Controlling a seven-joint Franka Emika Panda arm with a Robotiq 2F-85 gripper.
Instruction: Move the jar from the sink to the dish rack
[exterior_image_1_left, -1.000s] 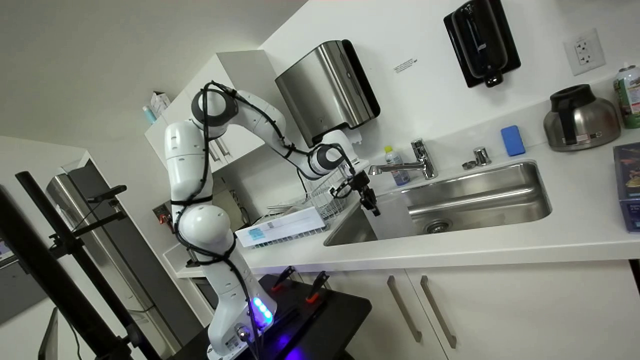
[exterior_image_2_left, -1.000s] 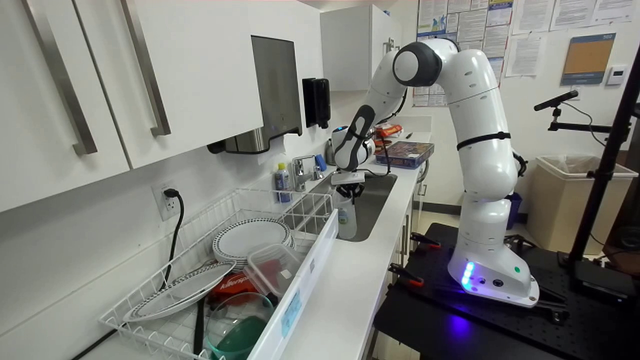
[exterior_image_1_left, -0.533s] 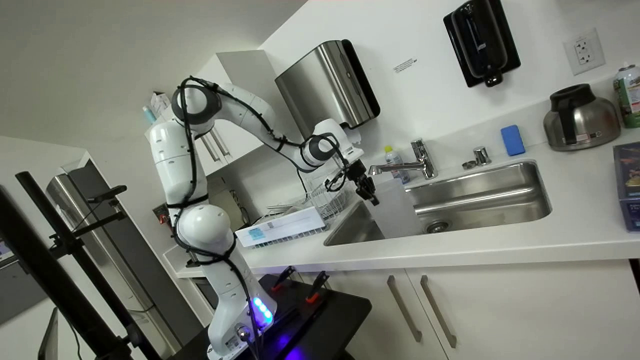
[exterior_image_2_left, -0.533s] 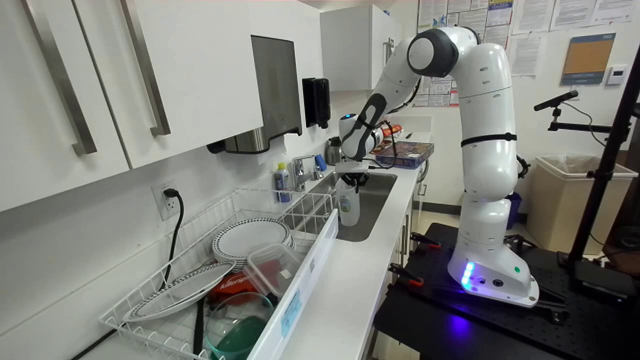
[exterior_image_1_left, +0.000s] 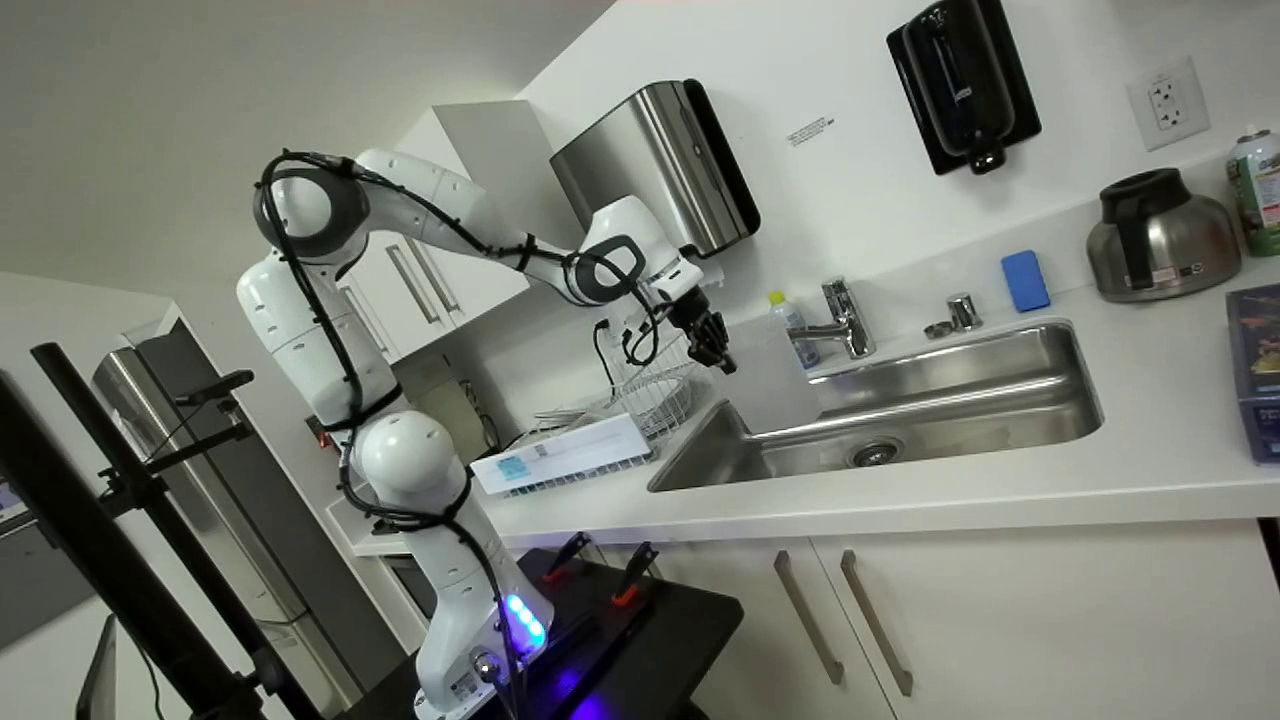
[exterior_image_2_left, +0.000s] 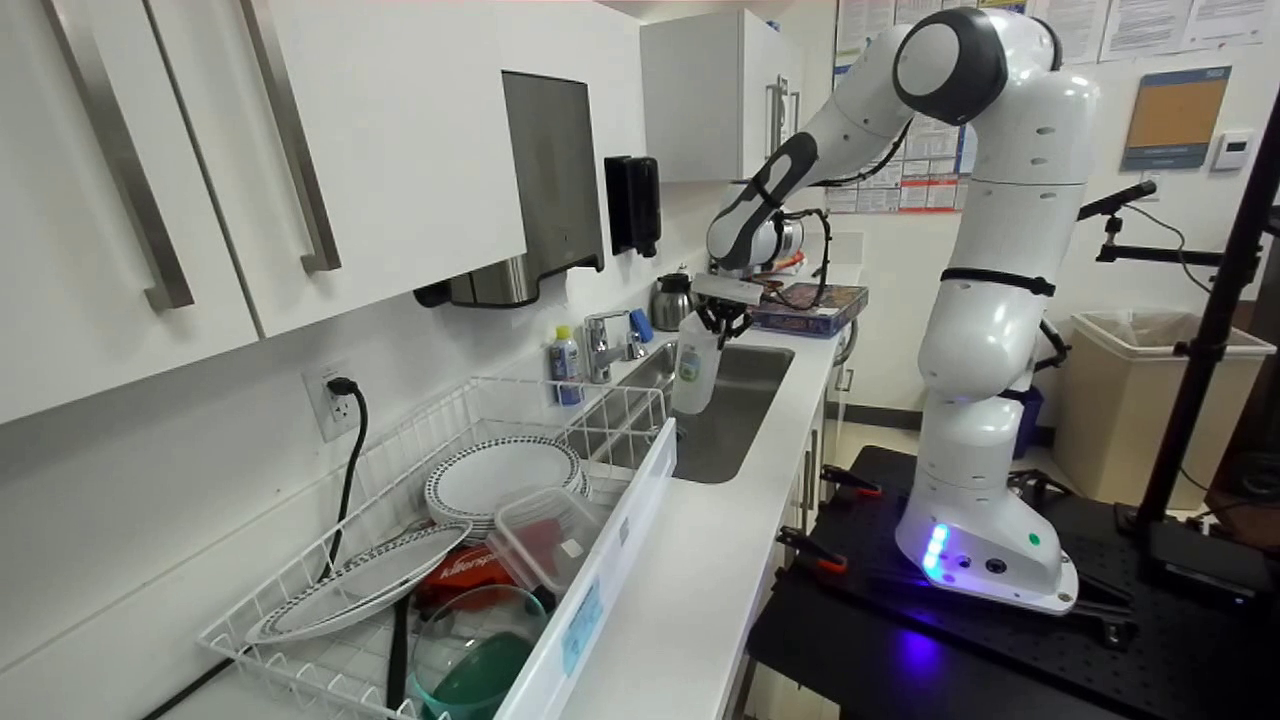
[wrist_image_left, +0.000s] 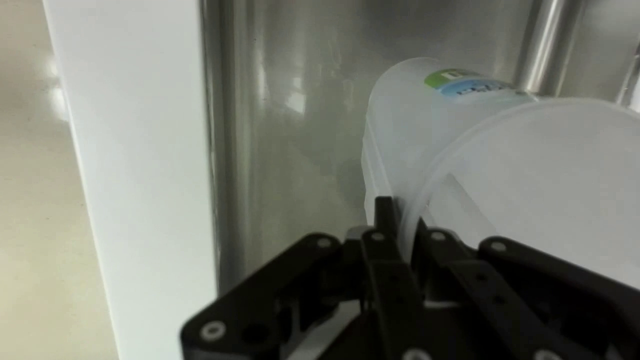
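The jar is a tall, translucent white plastic container with a green and blue label. It shows in both exterior views (exterior_image_1_left: 772, 385) (exterior_image_2_left: 694, 372) and in the wrist view (wrist_image_left: 415, 115). My gripper (exterior_image_1_left: 726, 362) (exterior_image_2_left: 724, 326) (wrist_image_left: 401, 225) is shut on the jar's rim, one finger inside and one outside. The jar hangs tilted over the near-rack end of the steel sink (exterior_image_1_left: 985, 405) (exterior_image_2_left: 745, 400) (wrist_image_left: 300, 135). Its base appears raised off the basin floor. The whitish dish rack (exterior_image_1_left: 565, 450) (exterior_image_2_left: 615, 550) stands on the counter beside the sink.
The rack holds stacked plates (exterior_image_2_left: 505, 475), a clear plastic tub (exterior_image_2_left: 550, 540) and a glass bowl (exterior_image_2_left: 475, 650). The tap (exterior_image_1_left: 850, 320) and a yellow-capped bottle (exterior_image_1_left: 790, 325) stand behind the jar. A steel dispenser (exterior_image_1_left: 655, 180) hangs on the wall above. A steel pot (exterior_image_1_left: 1165, 245) stands farther along.
My gripper has risen with the jar held in it, lifting it higher over the sink. The jar has become more tilted. The arm's elbow has swung back and up.
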